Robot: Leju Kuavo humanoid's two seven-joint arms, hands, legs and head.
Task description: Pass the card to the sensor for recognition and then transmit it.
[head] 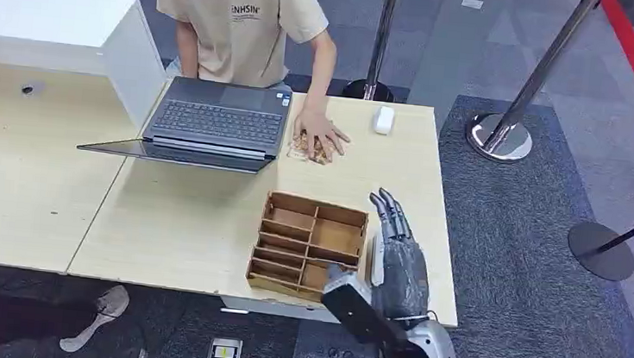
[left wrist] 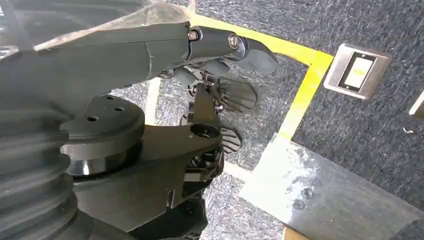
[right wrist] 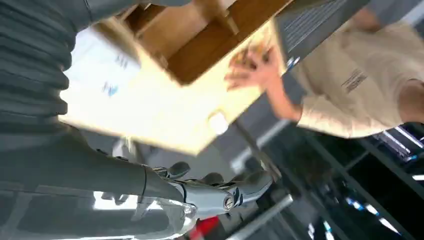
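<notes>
an office reception area: a laptop on a pale table, grey carpet tiles, queue barrier posts.

The robot's right hand reaches with fingers extended over a pale wooden table bearing a brown wooden compartment box; a person's blurred hand rests on the tabletop.

Partly legible dark lettering "NHSIN" on the chest of the person's beige T-shirt
</notes>
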